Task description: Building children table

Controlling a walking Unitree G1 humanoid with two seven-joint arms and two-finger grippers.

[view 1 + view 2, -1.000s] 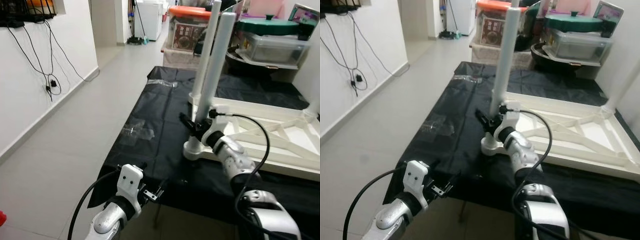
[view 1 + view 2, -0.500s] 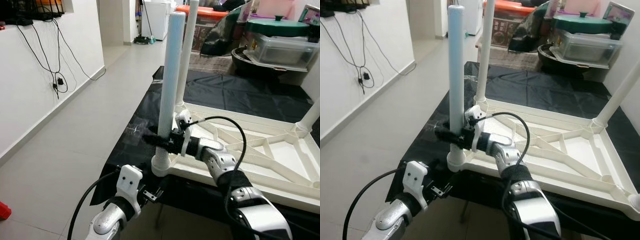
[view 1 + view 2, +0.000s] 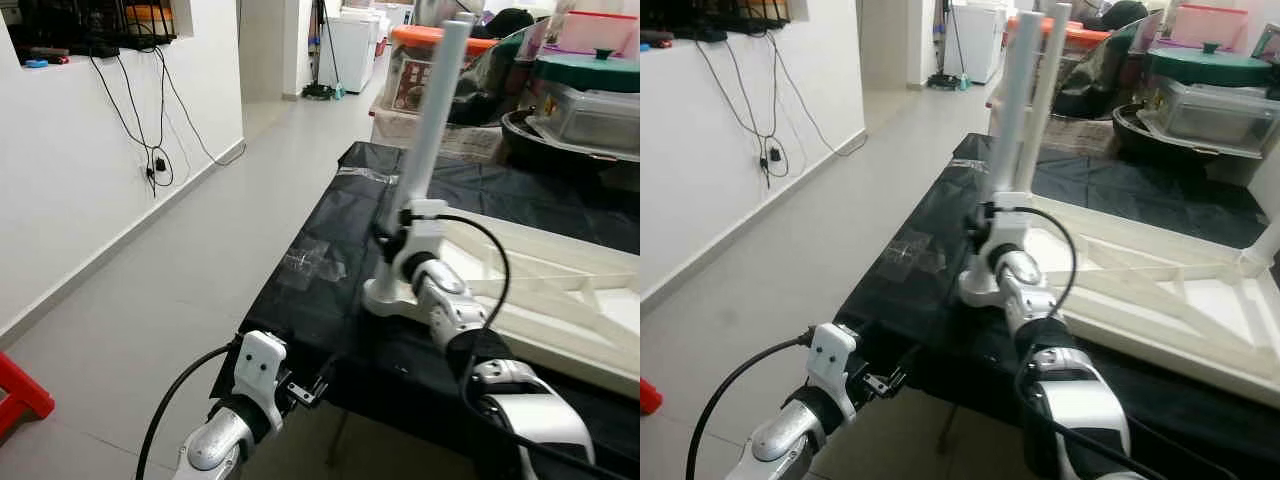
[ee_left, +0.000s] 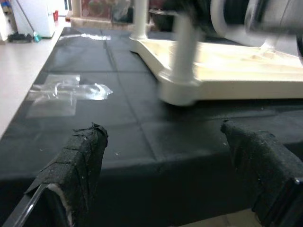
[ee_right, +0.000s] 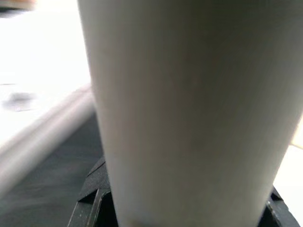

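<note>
Right claw (image 3: 392,237) clamps the upright white plastic table leg (image 3: 432,125) at the upturned white tabletop (image 3: 560,290). Left claw (image 4: 175,175) hangs spread wide, empty. No legible writing.

At least three table legs (image 3: 1012,105) upright (one tabletop (image 3: 1160,300)), two grippers (image 4: 165,175).

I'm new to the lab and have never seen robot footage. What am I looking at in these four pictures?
A humanoid robot is assembling a child's table. Two pictures come from its head cameras, looking down; two from cameras on its wrists. The white tabletop lies upside down on a black cloth. The right gripper clasps a white table leg standing upright in the near corner socket; its wrist camera sees that leg up close. The left gripper hangs open and empty at the cloth's edge. Some clear plastic wrap lies on the cloth.
</note>
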